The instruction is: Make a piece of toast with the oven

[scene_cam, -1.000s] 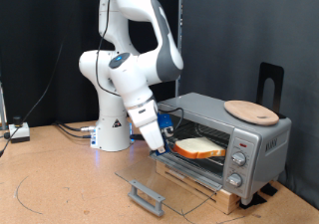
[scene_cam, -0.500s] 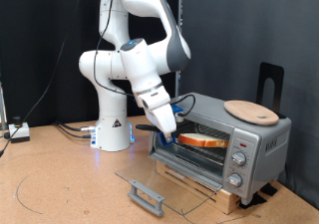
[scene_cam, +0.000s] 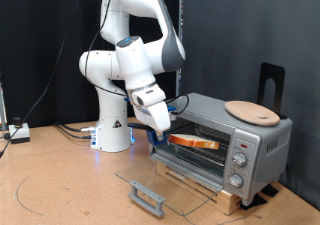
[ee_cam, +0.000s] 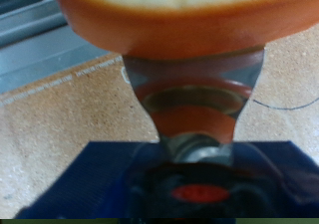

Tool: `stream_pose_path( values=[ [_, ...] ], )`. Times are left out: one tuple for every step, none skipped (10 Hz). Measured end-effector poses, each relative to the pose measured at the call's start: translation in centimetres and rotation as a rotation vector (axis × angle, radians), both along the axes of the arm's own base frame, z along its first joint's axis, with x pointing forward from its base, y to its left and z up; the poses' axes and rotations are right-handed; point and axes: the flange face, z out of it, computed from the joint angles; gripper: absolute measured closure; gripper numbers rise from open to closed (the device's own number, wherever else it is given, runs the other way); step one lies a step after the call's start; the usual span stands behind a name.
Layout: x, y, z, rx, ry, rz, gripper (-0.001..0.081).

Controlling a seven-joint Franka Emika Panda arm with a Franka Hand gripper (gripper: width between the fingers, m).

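So in the exterior view I count one boxy silver metal toaster oven (scene_cam: 225, 137) with its glass door dropped open, one round tan wooden board (scene_cam: 251, 111) on its roof, and one flat orange-crusted slice of bread (scene_cam: 196, 141). No readable writing anywhere. The white arm's end effector (scene_cam: 166, 131) holds the slice on a spatula at the oven mouth, lifted above the rack.

Wrist view: same slice (ee_cam: 164, 20) resting on the spatula's blade, over the tan surface (ee_cam: 60, 134).
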Motion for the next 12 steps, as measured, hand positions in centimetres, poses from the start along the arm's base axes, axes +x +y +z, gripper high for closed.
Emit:
stream_pose_path(
  values=[
    [-0.1, 0.2, 0.2, 0.013, 0.013, -0.001, 0.0409],
    [-0.2, 0.4, 0.5, 0.024, 0.024, -0.002, 0.0409],
    [-0.4, 0.7, 0.8, 0.031, 0.032, -0.003, 0.0409],
    [-0.6, 1.1, 1.0, 0.034, 0.04, -0.003, 0.0409],
    [-1.0, 1.8, 1.0, 0.035, 0.056, -0.009, 0.0409],
    [-1.4, 2.5, 0.9, 0.028, 0.07, -0.015, 0.0409],
    [-1.7, 3.2, 0.6, 0.018, 0.085, -0.022, 0.0409],
    [-2.0, 3.8, 0.3, 0.008, 0.094, -0.024, 0.0409],
    [-2.0, 3.8, 0.2, -0.011, 0.068, -0.025, 0.0409],
    [-1.8, 3.3, 0.3, -0.042, 0.003, -0.017, 0.0409],
    [-1.5, 2.3, 0.4, -0.072, -0.068, -0.001, 0.0409],
    [-1.3, 1.1, 0.5, -0.093, -0.101, 0.014, 0.0409]
  ],
)
